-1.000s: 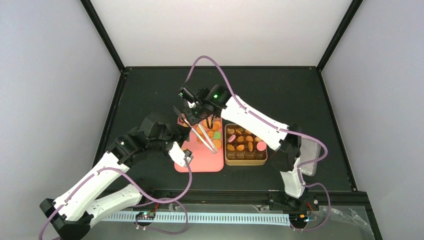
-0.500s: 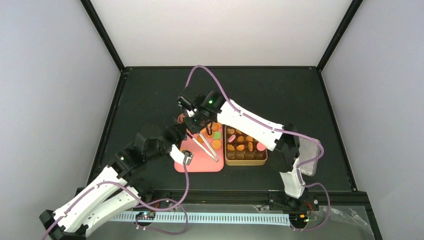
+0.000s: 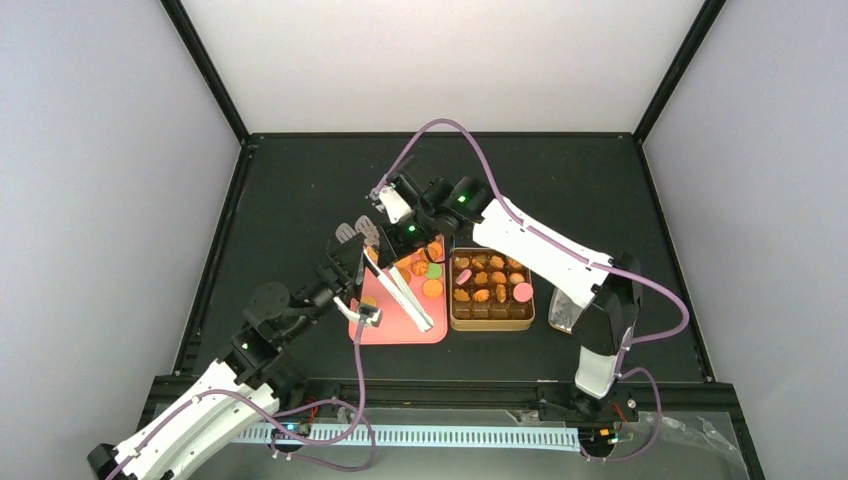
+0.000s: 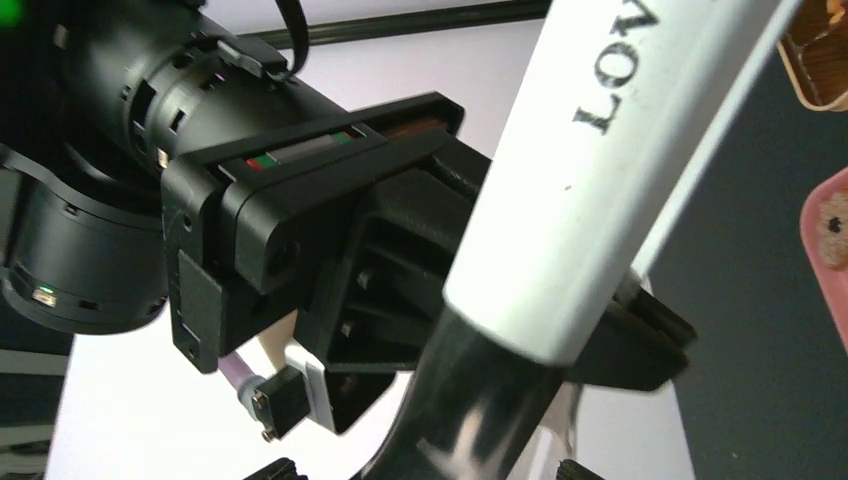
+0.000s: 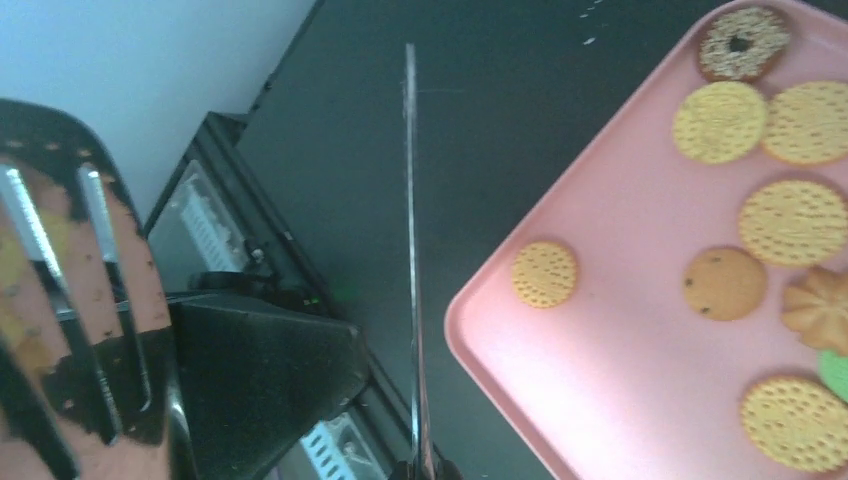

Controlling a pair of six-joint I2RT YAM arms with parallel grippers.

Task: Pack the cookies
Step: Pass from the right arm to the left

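Left pincer (image 3: pixel 362 262) spread wide, right pincer (image 3: pixel 386 245) clamped

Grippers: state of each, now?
Left gripper: jaws apart, white-and-black rod between; grip cannot be told.
Right gripper: shut on the tongs.

The small round cookies (image 3: pixel 432 288), mostly orange and yellow with a few pink, green and dark brown, lie flat, except a few on edge. Some are scattered loose over the far end of a pink rectangular tray (image 3: pixel 400 332). The others sit in the compartments of a square gold tin (image 3: pixel 490 318) just right of it.
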